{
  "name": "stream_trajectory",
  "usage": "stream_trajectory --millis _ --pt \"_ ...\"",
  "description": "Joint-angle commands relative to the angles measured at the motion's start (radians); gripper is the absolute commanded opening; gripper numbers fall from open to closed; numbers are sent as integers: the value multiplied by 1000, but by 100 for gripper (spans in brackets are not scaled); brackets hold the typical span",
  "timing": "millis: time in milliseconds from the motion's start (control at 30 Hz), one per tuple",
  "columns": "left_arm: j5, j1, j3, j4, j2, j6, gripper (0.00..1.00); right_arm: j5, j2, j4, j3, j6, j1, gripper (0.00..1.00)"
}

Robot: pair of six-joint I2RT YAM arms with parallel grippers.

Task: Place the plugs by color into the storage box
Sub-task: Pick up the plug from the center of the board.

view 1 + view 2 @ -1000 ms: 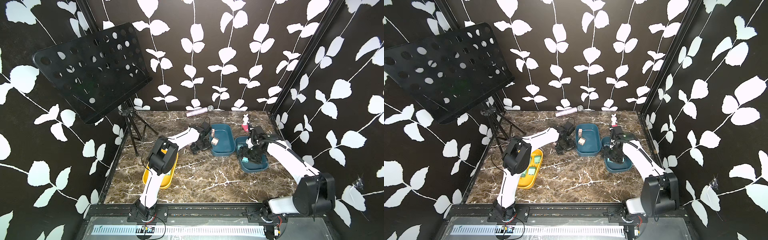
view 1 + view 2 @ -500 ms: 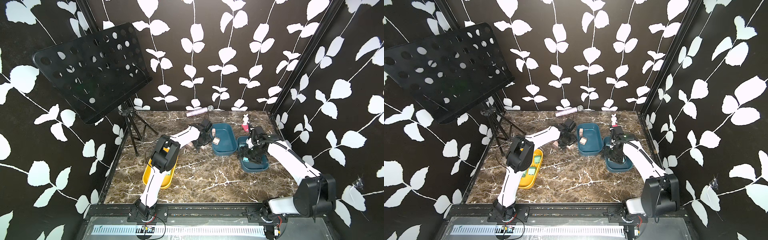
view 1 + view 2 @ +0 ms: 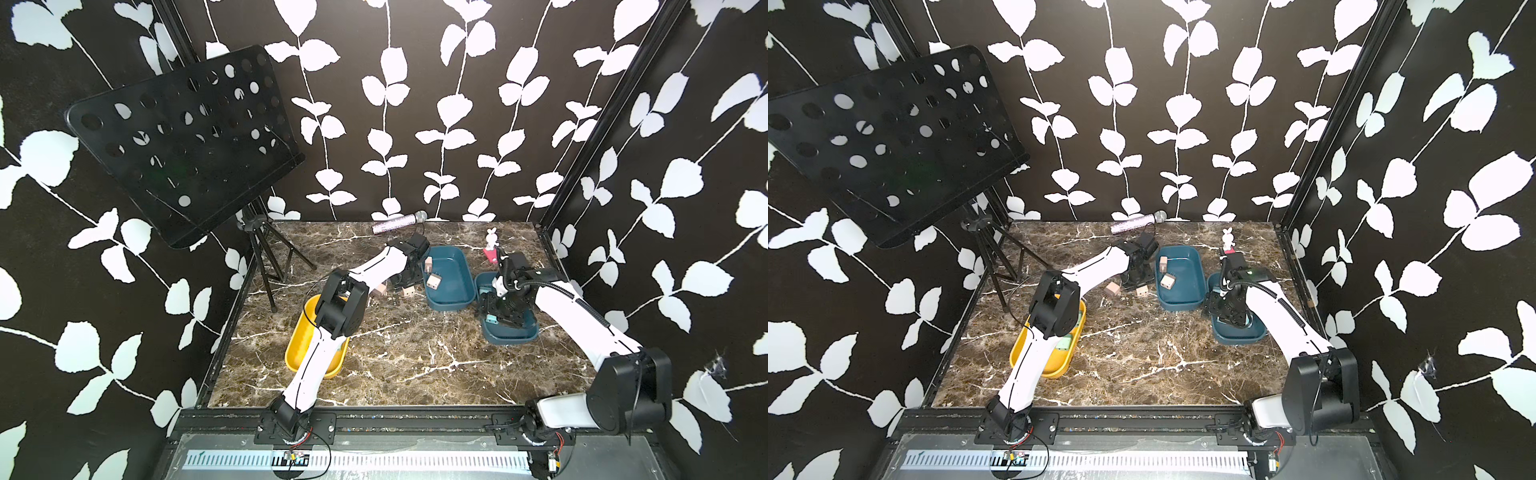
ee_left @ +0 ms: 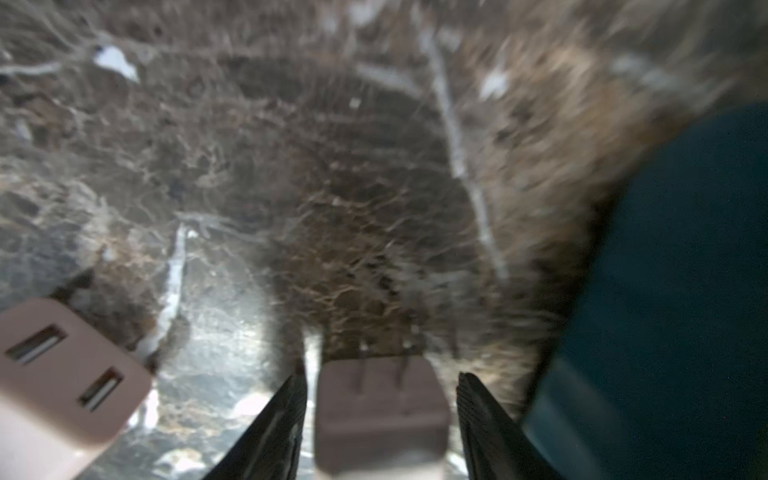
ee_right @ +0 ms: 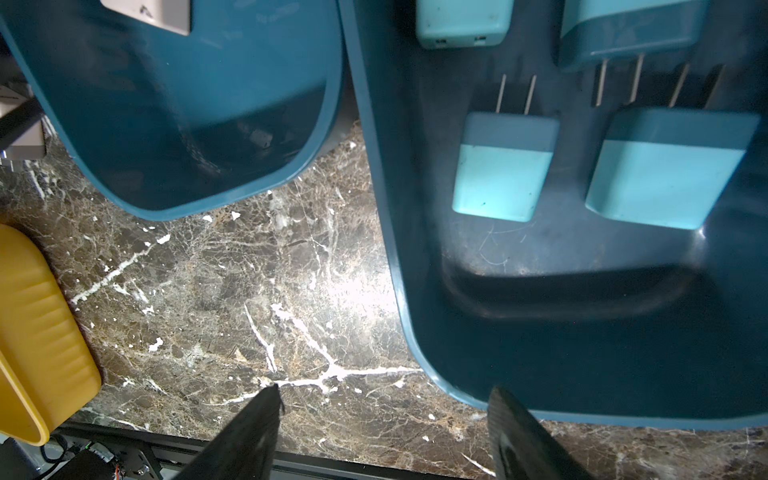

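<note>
On the marble between my left gripper's (image 4: 380, 374) fingers stands a pink-beige plug (image 4: 380, 415), prongs pointing away; a narrow gap shows on each side, so the jaws are open around it. In a top view this plug (image 3: 408, 292) sits just left of the middle teal storage box (image 3: 451, 307). Another pink-beige plug (image 4: 62, 374) lies beside it on the table, and two more (image 3: 433, 281) are inside that box. My right gripper (image 5: 382, 390) hangs open and empty over the near rim of the right teal box (image 5: 415, 291), which holds several light blue plugs (image 5: 500, 166).
A yellow box (image 3: 299, 345) with mint green plugs (image 3: 1064, 343) lies at the front left under my left arm. A red block with a white rabbit (image 3: 491, 249), a microphone (image 3: 399, 222) and a black music stand (image 3: 183, 145) stand toward the back.
My left gripper's jaws have narrowed around the pink-beige plug on the table. The right arm has not moved.
</note>
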Motion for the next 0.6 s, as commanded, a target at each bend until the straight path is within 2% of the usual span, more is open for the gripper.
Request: stream_trajectory --millis 0,67,200,300,567 --pt "-27 -6 16 -114 -4 109 60 0 1 -17 24 -1 -4 76" --pt "-41 -8 15 -138 -6 148 59 -1 10 -17 38 -1 -4 76" --pt "-58 -7 -15 -160 -13 190 51 -6 42 -17 96 -1 -2 76" --pt "-67 -8 -31 -163 -21 217 38 -11 73 -21 147 -3 -1 76" --pt "-75 -6 -35 -176 -66 289 36 -19 174 -19 302 -30 2 76"
